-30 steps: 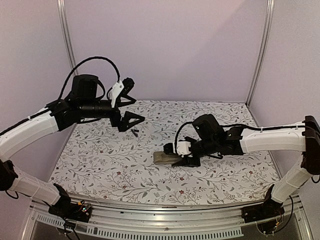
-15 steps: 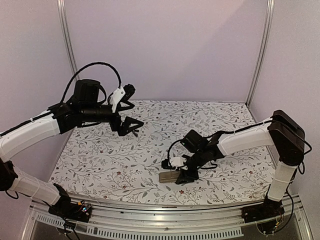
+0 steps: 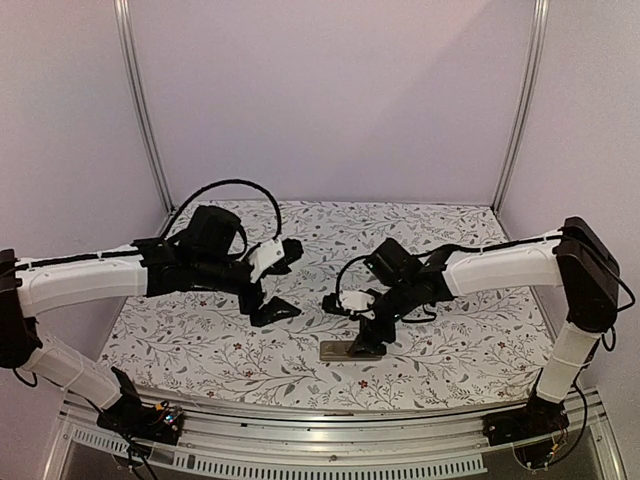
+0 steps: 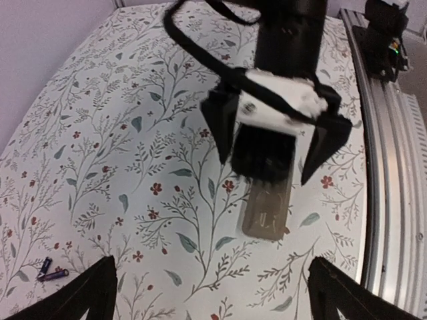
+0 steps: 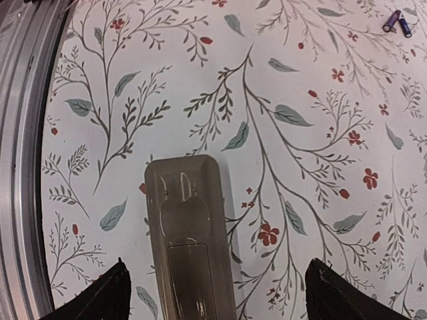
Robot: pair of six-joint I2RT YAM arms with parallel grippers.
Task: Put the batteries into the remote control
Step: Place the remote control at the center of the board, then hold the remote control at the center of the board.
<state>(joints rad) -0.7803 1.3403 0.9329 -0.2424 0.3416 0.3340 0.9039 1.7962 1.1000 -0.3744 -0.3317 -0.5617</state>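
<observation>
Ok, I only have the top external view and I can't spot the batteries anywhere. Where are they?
Observer: The left wrist view shows two batteries lying together on the tablecloth, well apart from the remote control.
Operator: Is the remote face up?
Observer: No. The right wrist view shows its tan-grey back upward, with no buttons visible.
Operator: Is the right tool gripping it?
Observer: No. The right tool is open, with its fingers spread wide and not touching the remote.
</observation>
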